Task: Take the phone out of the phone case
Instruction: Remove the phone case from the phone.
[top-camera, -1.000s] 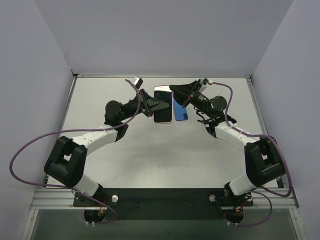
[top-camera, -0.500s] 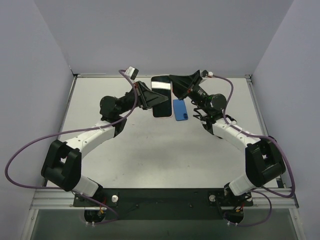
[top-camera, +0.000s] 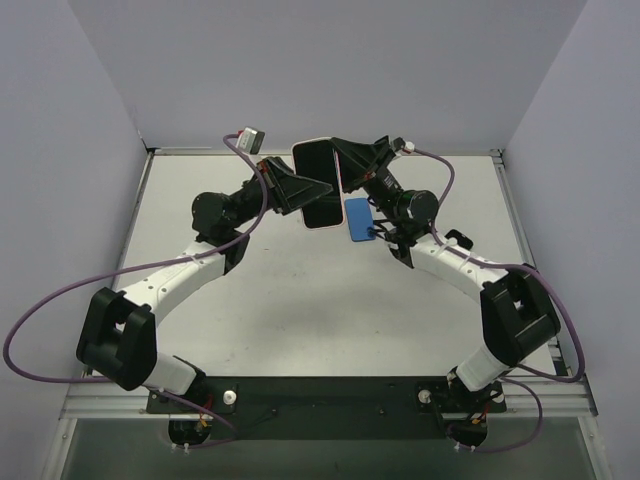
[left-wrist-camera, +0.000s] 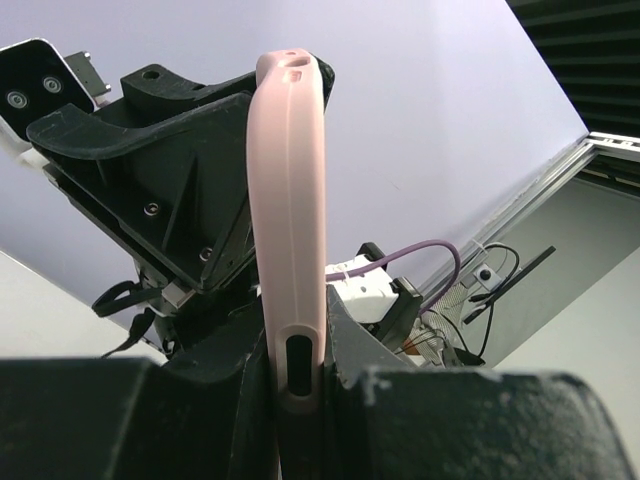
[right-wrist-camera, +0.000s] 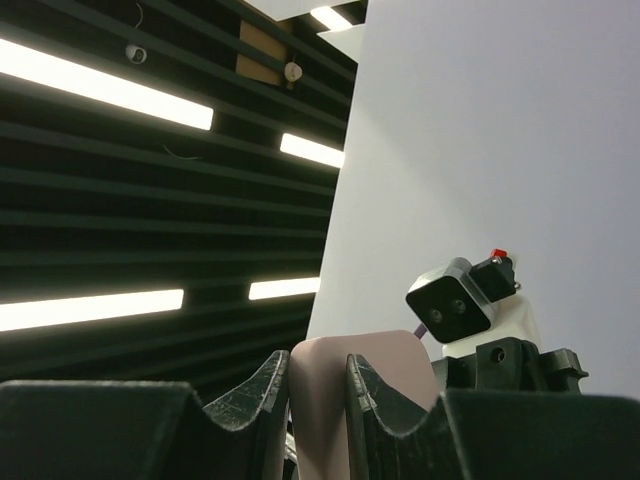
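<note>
- Your top view is evenly, softly lit and sharp, with only faint shadows on the table (top-camera: 300, 310).
- In your right wrist view, the ceiling light strips (right-wrist-camera: 100, 85) glare white against dark slats.
- The near fingers (left-wrist-camera: 450, 420) blur in both your wrist views.

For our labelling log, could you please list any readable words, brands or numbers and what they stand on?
None can be read in any view.
Pink phone case: plain, no print visible.
Phone screen: dark, blank.
Blue flat item on the table: too small to tell.
</note>
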